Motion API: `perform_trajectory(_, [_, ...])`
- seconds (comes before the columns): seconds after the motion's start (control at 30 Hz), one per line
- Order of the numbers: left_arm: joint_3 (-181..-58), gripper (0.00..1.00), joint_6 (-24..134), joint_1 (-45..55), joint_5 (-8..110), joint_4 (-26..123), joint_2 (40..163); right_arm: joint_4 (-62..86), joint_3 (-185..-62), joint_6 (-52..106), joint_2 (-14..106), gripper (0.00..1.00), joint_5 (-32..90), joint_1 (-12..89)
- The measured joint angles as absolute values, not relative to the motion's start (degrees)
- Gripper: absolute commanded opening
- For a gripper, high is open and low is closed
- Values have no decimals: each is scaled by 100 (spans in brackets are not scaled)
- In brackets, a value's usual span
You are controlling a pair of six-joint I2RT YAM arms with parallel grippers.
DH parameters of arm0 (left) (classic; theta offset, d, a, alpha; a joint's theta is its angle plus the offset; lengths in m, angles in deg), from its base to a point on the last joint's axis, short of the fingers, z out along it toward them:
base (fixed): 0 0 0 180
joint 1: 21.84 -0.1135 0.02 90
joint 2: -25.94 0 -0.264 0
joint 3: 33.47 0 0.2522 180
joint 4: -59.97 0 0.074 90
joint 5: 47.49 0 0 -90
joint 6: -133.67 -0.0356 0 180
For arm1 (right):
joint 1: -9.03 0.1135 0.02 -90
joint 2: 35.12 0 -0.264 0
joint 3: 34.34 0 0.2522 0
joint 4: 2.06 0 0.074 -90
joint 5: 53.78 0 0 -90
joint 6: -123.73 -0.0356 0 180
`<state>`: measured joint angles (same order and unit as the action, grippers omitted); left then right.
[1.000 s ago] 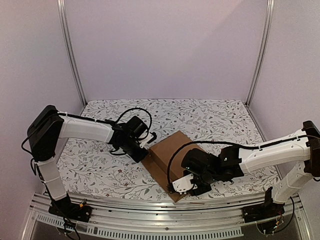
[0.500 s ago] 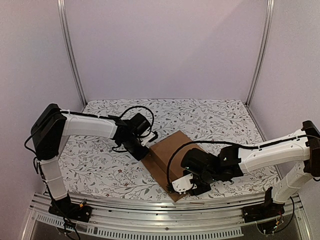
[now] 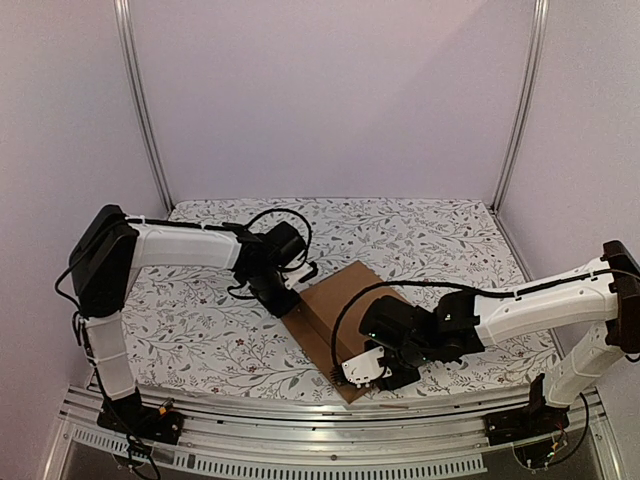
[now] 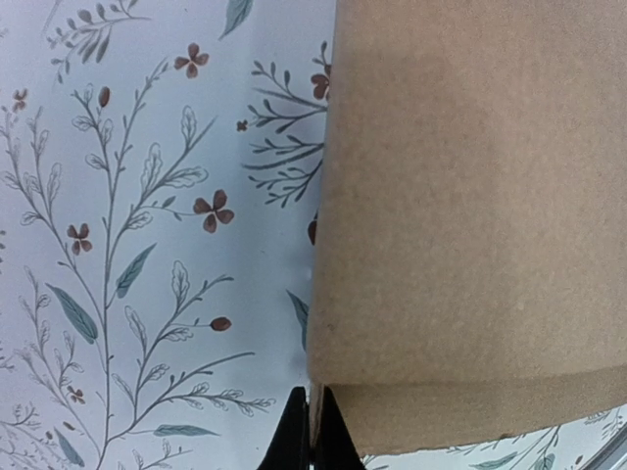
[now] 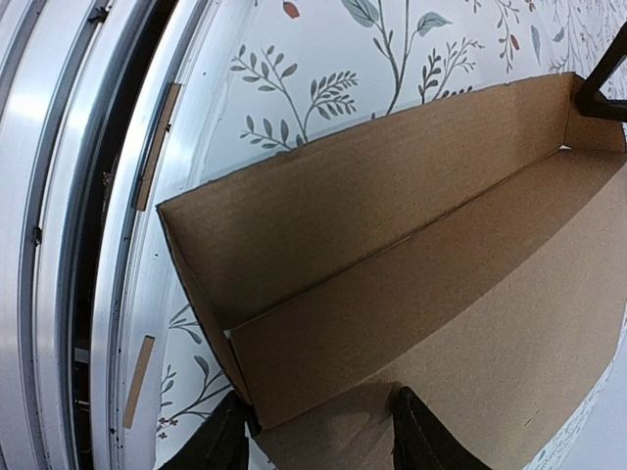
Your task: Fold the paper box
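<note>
Your paper box [image 3: 322,310] sits on the floral cloth [image 3: 200,330] toward 6 o'clock, close to the aluminium rail [image 3: 300,432]. The left gripper [image 3: 287,302] crowds its 9 o'clock corner, jaws together. The right gripper [image 3: 362,372] covers its 5 o'clock end, jaws apart. Only your right wrist view shows one finger [image 5: 416,436] inside the box and the other outside its end wall.

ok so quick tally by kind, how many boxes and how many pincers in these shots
paper box: 1
pincers: 2, the left pincer and the right pincer
total: 3
</note>
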<state>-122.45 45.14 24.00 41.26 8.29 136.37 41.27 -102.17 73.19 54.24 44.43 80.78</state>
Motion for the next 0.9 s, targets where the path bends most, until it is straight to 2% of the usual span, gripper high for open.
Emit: perform_trajectory(0.9, [-14013,0,4287,2361,4253,-797,14684,4197,-10280,7321,5466,50,4404,8075])
